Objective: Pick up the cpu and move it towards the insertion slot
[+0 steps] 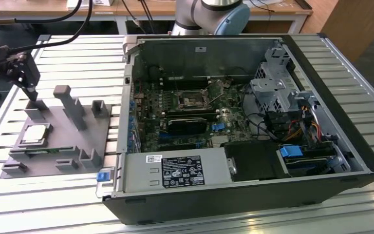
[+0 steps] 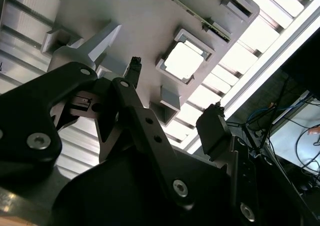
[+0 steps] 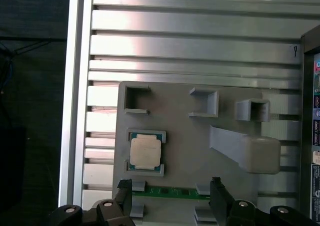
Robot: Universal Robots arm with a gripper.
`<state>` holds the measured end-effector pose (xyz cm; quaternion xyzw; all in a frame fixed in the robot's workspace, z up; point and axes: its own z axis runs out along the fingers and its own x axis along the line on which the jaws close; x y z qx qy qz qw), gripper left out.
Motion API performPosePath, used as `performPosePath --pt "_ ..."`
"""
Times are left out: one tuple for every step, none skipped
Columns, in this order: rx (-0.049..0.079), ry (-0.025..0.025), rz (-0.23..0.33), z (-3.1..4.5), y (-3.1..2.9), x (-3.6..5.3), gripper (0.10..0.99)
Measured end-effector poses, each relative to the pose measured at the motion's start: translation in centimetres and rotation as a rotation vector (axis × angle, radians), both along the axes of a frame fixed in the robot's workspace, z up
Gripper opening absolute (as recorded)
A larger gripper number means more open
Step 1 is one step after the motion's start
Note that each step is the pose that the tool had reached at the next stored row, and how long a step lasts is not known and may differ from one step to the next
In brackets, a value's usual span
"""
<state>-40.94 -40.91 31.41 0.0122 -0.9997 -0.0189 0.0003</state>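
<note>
In the exterior view you are looking at your gripper [image 1: 29,91] hanging over the far end of the grey fixture plate [image 1: 60,139], at the exterior view's left. Its tips are pointing down close to an upright block [image 1: 36,108] of the plate; whether they are touching it you cannot tell from here. The cpu [image 1: 36,132] is lying flat in its square nest on that plate, nearer the camera than the gripper and apart from it. The insertion slot [image 1: 192,101] is sitting on the motherboard [image 1: 149,113] inside the open computer case [image 1: 349,141], well apart to the exterior view's right. In the second wrist view the two fingers [image 2: 134,68] are standing wide apart, with nothing sitting between them, and the cpu [image 2: 183,60] is showing bright in its nest beyond them, untouched. In the first wrist view the dark fingertips [image 3: 218,191] are spread and gripping nothing. A green memory strip [image 3: 172,191] is lying on the plate in the line between them, and the cpu [image 3: 145,152] is resting just beside that strip — clear of both fingers.
</note>
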Motion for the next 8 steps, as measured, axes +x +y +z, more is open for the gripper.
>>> performPosePath --pt "0.000 0.0000 0.000 -0.02 0.00 0.00 0.722" --pt "0.000 0.0000 0.000 -0.04 0.00 0.00 0.722" --pt "0.000 -0.0001 0.000 -0.06 0.00 0.00 0.722" --pt "0.000 0.0000 0.000 -0.08 0.00 0.00 0.722" --pt "0.000 0.0000 0.000 -0.11 0.00 0.00 0.722" --pt "0.000 0.0000 0.000 -0.13 0.00 0.00 0.722" --pt "0.000 0.0000 0.000 -0.16 0.00 0.00 0.722" --pt "0.000 0.0000 0.000 -0.18 0.00 0.00 0.722"
